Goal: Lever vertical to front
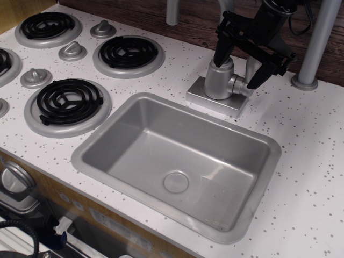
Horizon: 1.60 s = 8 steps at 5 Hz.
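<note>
Hovering over the faucet body (219,79) at the far right of centre, the black gripper (240,67) comes down from the top edge of the only view. Jaws spread open: one black finger (222,51) sits on the left of the cylinder's top, the other finger (262,73) hangs to the right, tip just beside the round side stub (239,86). Jaws grip nothing. Faucet cylinder and stub sit between the two fingers. Lever (250,68) hard to make out: a sliver of grey rises behind the right finger above the stub, mostly hidden by the black linkage, so cannot tell its exact angle.

Faucet stands on a square silver base plate (215,99), just behind the far rim of the sink (123,115). Sink is a grey rectangular basin set into the white speckled desk (312,161), round drain (176,181) in the near middle of its floor.

Left side: black coil burner (129,52) far, another burner (69,101) nearer, just left of the sink, third burner (47,26) at far left. Conical silver knobs between them: one knob (102,28) far, one knob (72,51) in the middle, one knob (36,77) left.

Far right: grey pole (314,45) rising from a round foot on the desk. Dark wood wall (193,21) behind. Near left edge, oven front with handle (16,180), partly cut off.
</note>
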Motion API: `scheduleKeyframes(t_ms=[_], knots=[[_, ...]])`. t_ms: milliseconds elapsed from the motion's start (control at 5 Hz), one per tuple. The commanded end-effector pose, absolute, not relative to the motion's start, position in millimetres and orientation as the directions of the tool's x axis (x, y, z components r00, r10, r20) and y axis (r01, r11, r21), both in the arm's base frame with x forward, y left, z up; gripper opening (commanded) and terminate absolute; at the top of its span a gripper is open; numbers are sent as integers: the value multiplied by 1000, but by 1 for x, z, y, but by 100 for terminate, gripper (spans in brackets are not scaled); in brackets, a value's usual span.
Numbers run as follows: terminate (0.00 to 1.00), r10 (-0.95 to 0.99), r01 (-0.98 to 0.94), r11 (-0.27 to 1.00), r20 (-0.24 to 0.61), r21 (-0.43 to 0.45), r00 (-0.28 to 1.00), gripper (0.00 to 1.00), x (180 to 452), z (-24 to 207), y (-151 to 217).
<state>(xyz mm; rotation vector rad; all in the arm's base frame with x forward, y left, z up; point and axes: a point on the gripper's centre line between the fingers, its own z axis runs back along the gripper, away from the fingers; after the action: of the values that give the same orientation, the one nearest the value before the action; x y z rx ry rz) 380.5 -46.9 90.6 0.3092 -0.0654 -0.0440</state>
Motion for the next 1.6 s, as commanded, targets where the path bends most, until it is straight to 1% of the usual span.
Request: scheduleKeyframes(t_ms=[0, 200, 600, 800, 1200, 1400], knots=[[0, -53, 33, 952, 58, 305, 997, 100, 381, 91, -47], [0, -50, 12, 960, 129, 279, 990, 100, 389, 99, -46], [0, -79, 16, 961, 218, 276, 973, 100, 406, 113, -51], [0, -90, 18, 959, 242, 282, 966, 100, 414, 112, -49], [0, -123, 47, 958, 261, 282, 958, 100, 429, 111, -47], [0, -131, 60, 962, 256, 266, 958, 100, 437, 105, -48]])
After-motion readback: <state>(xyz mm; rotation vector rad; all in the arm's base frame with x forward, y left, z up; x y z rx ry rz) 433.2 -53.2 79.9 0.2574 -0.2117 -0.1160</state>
